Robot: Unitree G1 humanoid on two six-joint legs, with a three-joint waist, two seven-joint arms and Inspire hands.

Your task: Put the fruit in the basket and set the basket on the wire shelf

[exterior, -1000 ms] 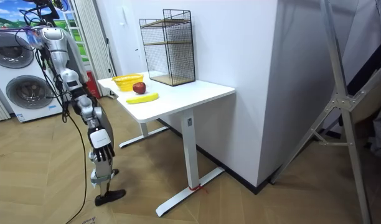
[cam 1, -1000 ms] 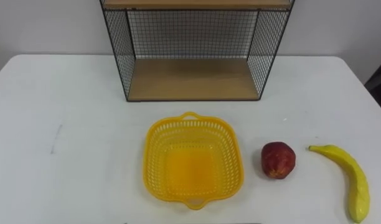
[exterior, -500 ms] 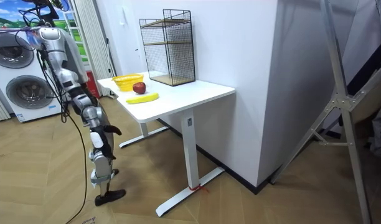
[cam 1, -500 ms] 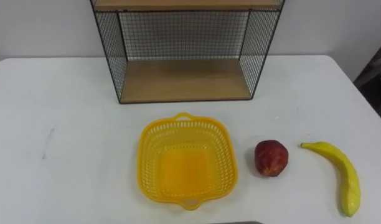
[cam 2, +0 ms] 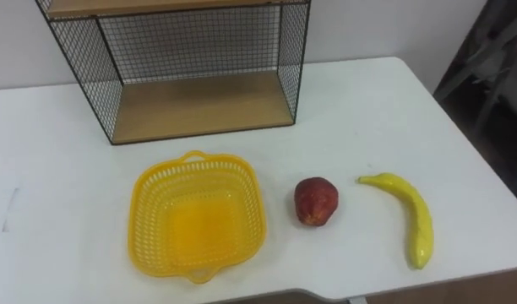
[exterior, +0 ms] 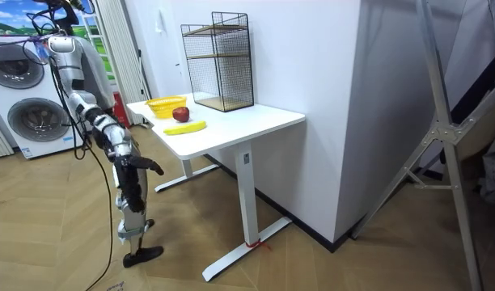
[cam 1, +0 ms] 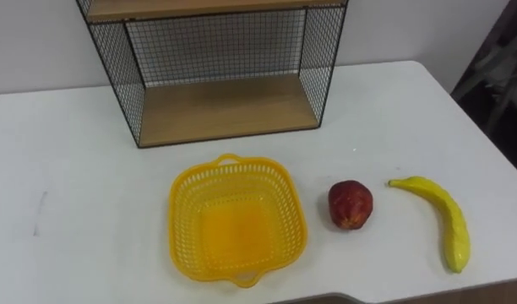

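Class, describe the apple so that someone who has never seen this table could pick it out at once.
On the white table, a wire shelf stands at the back with a yellow basket in front. The apple lies right of the basket, before the banana: round and dark red, both neighbours yellow.

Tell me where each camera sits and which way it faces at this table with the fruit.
Left eye view: on the robot's head, looking down at the table, with basket, apple, banana and wire shelf.
Right eye view: same head, slightly to the side, same downward look.
Room view: off in the room, side-on to the robot at the table, right hand held forward.
Shared: all three show the same table items.
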